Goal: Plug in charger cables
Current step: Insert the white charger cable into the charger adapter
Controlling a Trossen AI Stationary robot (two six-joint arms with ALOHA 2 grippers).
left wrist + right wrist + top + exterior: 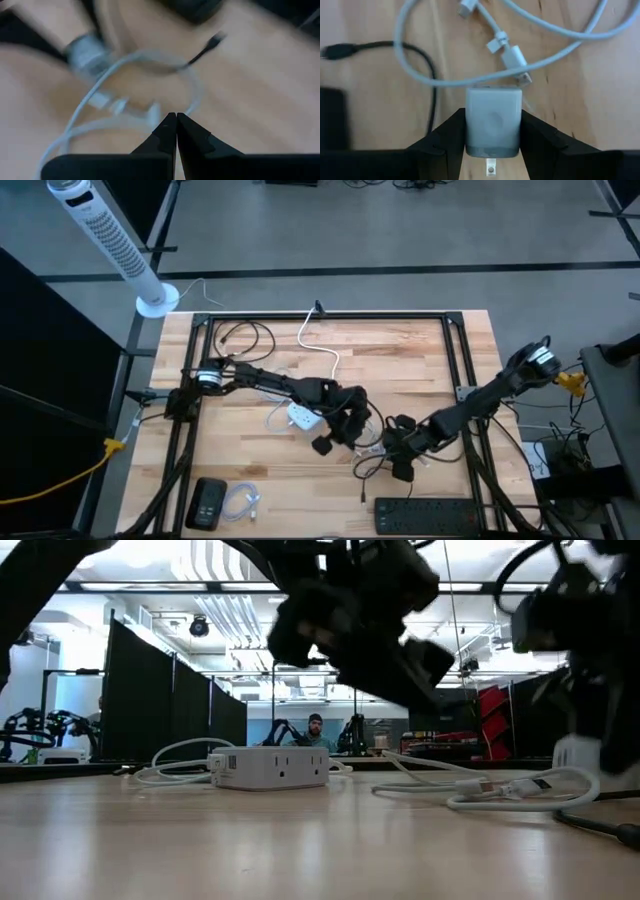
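Observation:
My right gripper (493,150) is shut on a white charger block (493,117), right of the table's middle (400,448). A white charger cable (520,65) with small plugs lies looped on the wood just beyond the block; a black cable (427,75) curves beside it. My left gripper (176,120) is shut and empty, raised over the white cable loop (150,65), right of the white socket cube (303,417) (270,768). More black cables (240,340) lie at the far left, and a white coil (242,500) lies at the near left. My right gripper pinches the white charger block by its two opposite side faces (517,125), one finger (540,137) on each side. Its metal prong (491,167) points back toward my wrist. The fingers slant down from the table's right. Seen low, the block (575,753) sits close over the wood.
A long black power strip (430,515) lies along the near edge on the right. A black box (207,502) sits at the near left corner. The cube's thicker white cord (322,350) runs toward the far edge. A black frame (330,315) borders the table. A person sits beyond it.

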